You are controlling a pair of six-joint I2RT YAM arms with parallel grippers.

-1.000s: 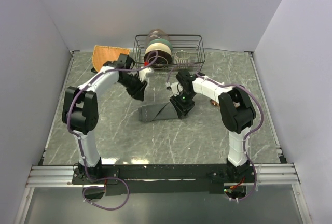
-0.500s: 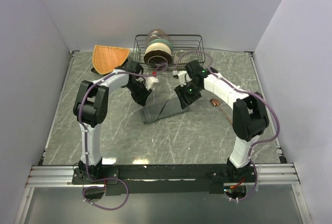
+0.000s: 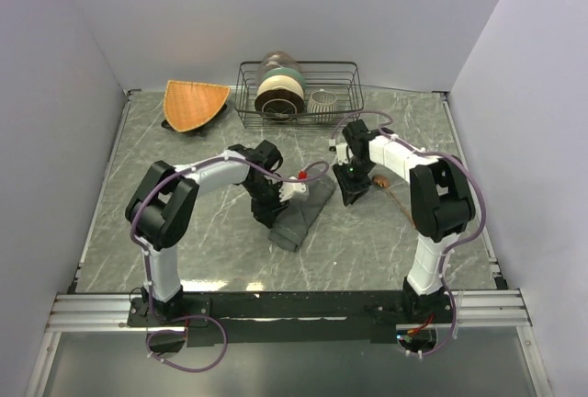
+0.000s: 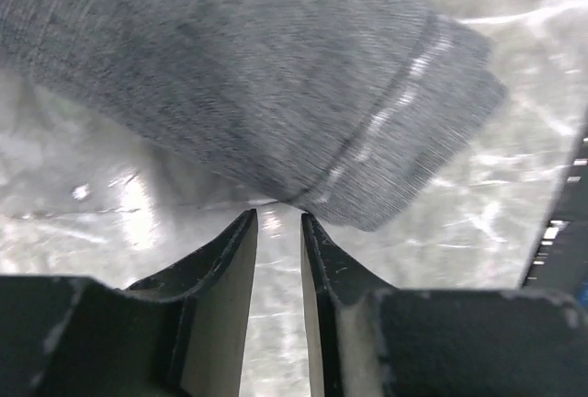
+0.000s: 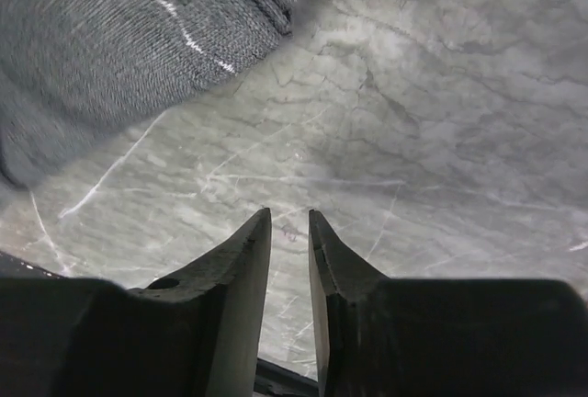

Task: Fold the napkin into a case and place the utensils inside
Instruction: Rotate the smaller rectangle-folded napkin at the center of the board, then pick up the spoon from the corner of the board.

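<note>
The napkin [image 3: 300, 218] lies on the table as a long narrow dark grey folded strip, slanting from far right to near left. My left gripper [image 3: 275, 216] is low at its left edge. In the left wrist view the jaws stand a little apart and empty [image 4: 277, 216], with the cloth [image 4: 276, 75] just beyond the tips. My right gripper [image 3: 352, 197] is just right of the strip's far end. Its jaws stand slightly apart and empty [image 5: 289, 213] over bare table, with the cloth [image 5: 110, 39] at the upper left. A copper spoon [image 3: 379, 179] lies to the right of the right gripper.
A wire rack [image 3: 299, 64] stands at the back centre holding stacked dishes [image 3: 278, 89] and a ribbed cup [image 3: 322, 100]. An orange fan-shaped mat [image 3: 193, 103] lies at the back left. White walls close in both sides.
The cloth was lying flat as a narrow strip between both grippers; now it lies nearer the front. Both grippers have closed somewhat. The left moved forward and right, the right moved right.
</note>
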